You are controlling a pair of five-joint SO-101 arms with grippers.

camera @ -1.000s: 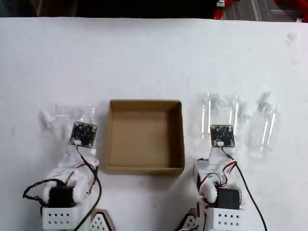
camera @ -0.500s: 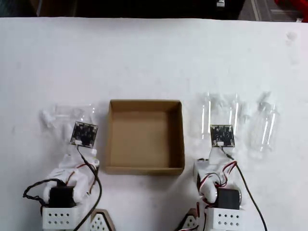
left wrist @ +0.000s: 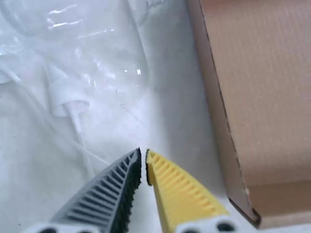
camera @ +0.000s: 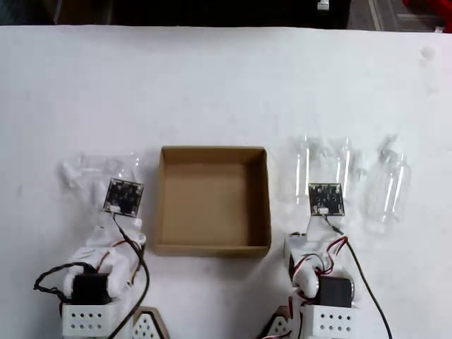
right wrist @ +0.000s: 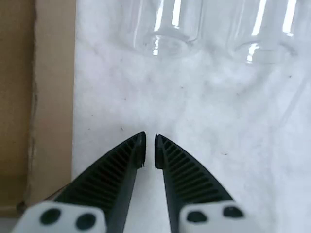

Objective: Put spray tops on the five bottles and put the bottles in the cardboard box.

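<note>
Nothing moved, left gripper [left wrist: 143, 158], right gripper [right wrist: 149, 145] flanking cardboard box [camera: 212, 201]

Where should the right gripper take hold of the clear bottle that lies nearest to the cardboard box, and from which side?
Probably across its straight body, coming down from above. The clear bottle lies on its side with its base toward the right gripper, so that end gives no hold, while its round walls seem free on both sides. The shut jaws must open first.

White table [camera: 212, 85], dark bkgd [camera: 176, 10]
</note>
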